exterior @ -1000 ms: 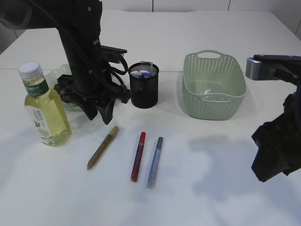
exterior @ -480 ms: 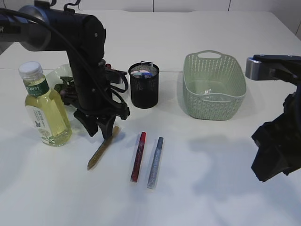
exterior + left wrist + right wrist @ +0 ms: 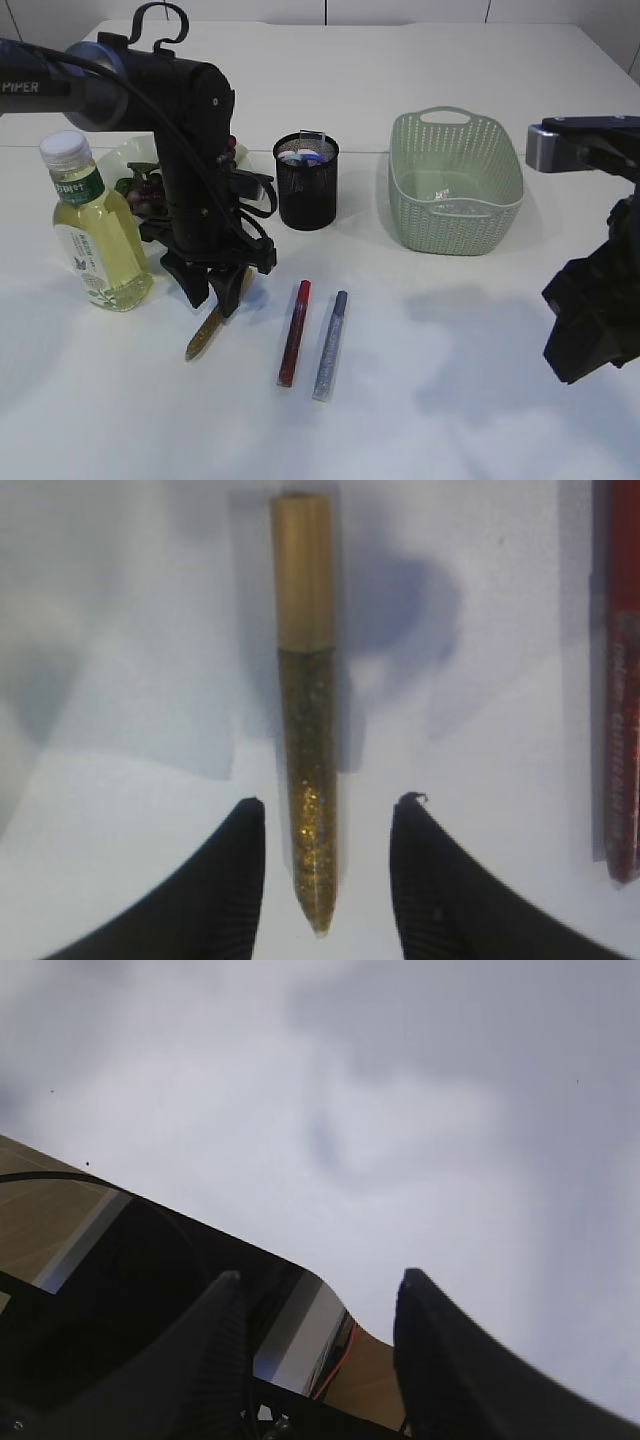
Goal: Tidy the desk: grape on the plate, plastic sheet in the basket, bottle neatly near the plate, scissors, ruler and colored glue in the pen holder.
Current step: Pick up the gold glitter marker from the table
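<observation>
left arm (image 3: 190, 150): matte black tubular links, white "PIPER" lettering, black hook on top
cables: black loops beside the wrist
left end effector (image 3: 325, 865): black curved fingers, ribbed inner faces
right arm (image 3: 590, 240): black, grey-blue block

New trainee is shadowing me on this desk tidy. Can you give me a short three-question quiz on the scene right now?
1. True or false: the left gripper is open astride the gold glue pen.
2. How many glue pens lie on the table?
3. The pen holder stands: A) inside the basket, B) between the left arm and the basket, C) right of the basket.

Key: 1 true. 2 three: gold, red glue pen, silver-blue glue pen. 3 B.
</observation>
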Controlling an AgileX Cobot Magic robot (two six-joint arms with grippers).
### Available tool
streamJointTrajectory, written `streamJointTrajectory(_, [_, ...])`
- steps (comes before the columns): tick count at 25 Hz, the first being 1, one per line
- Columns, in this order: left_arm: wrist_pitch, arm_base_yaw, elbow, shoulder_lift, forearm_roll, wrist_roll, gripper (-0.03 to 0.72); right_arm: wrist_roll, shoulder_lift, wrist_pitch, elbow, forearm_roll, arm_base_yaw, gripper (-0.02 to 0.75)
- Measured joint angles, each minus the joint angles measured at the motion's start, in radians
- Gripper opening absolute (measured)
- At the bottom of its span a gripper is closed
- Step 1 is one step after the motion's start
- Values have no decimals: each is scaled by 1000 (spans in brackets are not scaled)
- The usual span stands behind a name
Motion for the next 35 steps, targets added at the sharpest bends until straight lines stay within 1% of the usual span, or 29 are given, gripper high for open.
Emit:
streamJointTrajectory(21, [-6, 0, -2, 59, -14, 0, 301, 0, 0, -2, 0, -1, 0, 386])
streamJointTrajectory(23, [-11, 0, -3, 59, -14, 0, 276, -7, 0, -2, 0, -1, 0, 386])
streamJointTrajectory(29, [-42, 0, -3, 59, -14, 0, 152, -23, 0, -2, 0, -4, 0, 386])
streamJointTrajectory(35, [-51, 0, -8, 59, -2, 0, 83, -26, 0, -2, 0, -22, 0, 386])
